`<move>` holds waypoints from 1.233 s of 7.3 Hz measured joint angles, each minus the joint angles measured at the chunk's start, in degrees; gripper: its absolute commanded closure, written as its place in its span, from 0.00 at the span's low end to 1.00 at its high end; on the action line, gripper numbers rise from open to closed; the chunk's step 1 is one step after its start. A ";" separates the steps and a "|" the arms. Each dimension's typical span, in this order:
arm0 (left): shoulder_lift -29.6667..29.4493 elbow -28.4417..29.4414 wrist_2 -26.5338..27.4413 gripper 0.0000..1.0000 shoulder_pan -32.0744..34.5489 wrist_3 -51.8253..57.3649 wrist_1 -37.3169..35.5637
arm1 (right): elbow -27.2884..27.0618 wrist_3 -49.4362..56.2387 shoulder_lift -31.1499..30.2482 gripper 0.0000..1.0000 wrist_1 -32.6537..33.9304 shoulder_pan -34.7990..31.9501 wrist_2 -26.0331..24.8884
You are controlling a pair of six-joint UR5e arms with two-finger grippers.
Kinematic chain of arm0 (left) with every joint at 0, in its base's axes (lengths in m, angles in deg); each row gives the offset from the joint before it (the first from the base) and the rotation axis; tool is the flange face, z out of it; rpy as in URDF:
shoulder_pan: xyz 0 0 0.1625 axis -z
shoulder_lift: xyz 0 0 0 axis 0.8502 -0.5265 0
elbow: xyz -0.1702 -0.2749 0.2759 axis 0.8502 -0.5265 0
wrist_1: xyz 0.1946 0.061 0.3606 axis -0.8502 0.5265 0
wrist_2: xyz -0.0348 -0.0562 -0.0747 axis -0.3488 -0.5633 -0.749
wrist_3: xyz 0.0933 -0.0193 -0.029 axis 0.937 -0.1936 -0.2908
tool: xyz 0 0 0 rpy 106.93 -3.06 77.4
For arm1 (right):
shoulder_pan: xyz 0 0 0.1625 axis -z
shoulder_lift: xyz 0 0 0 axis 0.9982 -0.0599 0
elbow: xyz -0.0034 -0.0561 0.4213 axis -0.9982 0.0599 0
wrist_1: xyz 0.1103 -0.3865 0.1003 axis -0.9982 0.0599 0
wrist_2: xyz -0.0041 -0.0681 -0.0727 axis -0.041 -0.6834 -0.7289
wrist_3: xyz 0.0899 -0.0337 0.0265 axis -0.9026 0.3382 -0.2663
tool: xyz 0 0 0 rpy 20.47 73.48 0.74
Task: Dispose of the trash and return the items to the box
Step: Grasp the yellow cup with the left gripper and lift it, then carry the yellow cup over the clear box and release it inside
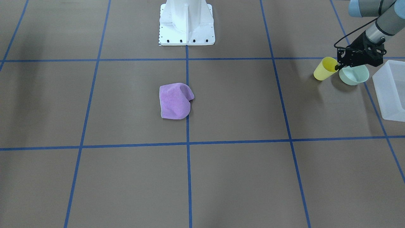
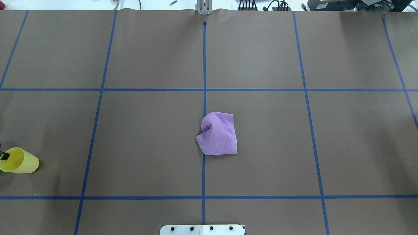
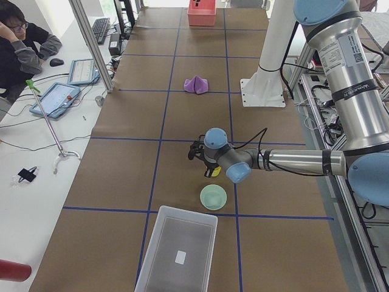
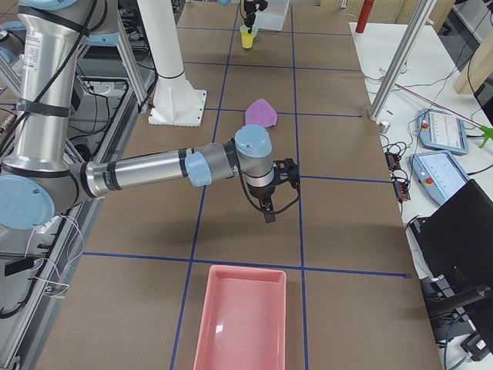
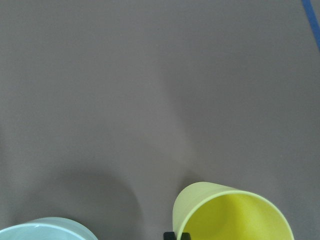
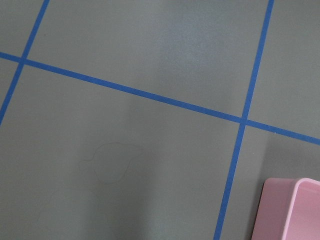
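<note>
Left wrist-mounted view, fingers point(image 5: 175, 235): one dark tip lies against the outer wall of the yellow cup point(image 5: 235, 215), at its rim; the mate is just inside the mouth.
Grip of left gripper point(image 1: 339, 66): nearly closed across the rim, one finger inside the mouth, one outside; I read this as a pinch.
Cup, place: upright, seemingly on the table point(image 1: 240, 177), just beside the mint bowl point(image 1: 353, 76), near the box point(image 1: 390, 91), not in it.
Cup, handling: thin, smooth, tapered plastic; I judge it light and slick, its wall apt to flex, so a gentle rim pinch suits.
Bowl: round, shallow, pale, upright; probably as light, best taken by its rim.
Box: frosted, thin-walled, rectangular, open-topped.
Purple cloth point(image 1: 175, 101): soft, crumpled, mid-table, well apart.
Right gripper point(image 4: 269, 206): over the table near the pink tray point(image 4: 240, 317); its opening I cannot tell.
</note>
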 measured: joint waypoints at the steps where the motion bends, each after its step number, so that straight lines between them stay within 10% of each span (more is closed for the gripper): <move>1: 0.65 -0.88 -3.32 1.00 1.95 0.01 0.23 | 0.00 -0.04 0.03 0.00 0.00 0.03 0.02; 4: 1.24 -1.56 -9.51 1.00 13.72 6.78 -5.01 | 0.05 -0.07 0.06 0.00 0.09 0.08 0.16; 9: -11.58 2.63 -3.11 1.00 42.31 62.95 -50.69 | 0.27 -0.05 -0.02 0.00 0.16 0.07 0.15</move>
